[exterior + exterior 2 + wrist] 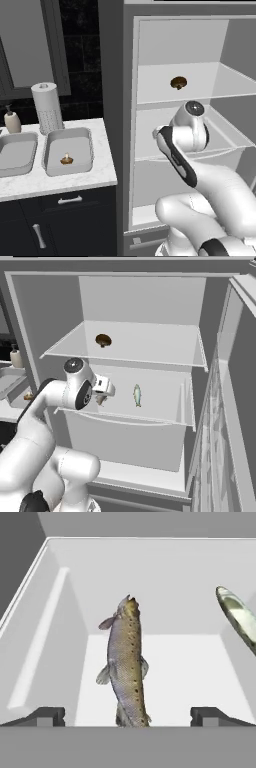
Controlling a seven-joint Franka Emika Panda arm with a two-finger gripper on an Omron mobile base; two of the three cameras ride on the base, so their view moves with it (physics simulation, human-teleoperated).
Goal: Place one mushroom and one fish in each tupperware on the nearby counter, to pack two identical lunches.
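My gripper (pixel 129 716) is open inside the fridge's middle shelf, its fingertips (pixel 47 714) wide apart on either side of a speckled fish (pixel 126 662). A second fish (pixel 235 614) lies off to the right, which is the slender pale fish (pixel 137 395) on that shelf in the right base view, right of the gripper (pixel 105 392). One mushroom (pixel 103 340) sits on the shelf above, the mushroom (pixel 178 82) of the left base view. Another mushroom (pixel 66 159) lies in the right tupperware (pixel 50 150) on the counter (pixel 75 182). The left tupperware (pixel 20 150) holds nothing I can see.
The fridge stands open, with its door (pixel 225 446) swung out on the right. A paper towel roll (pixel 47 107) and a soap bottle (pixel 11 120) stand behind the trays. Dark navy cabinets (pixel 70 210) run under the counter.
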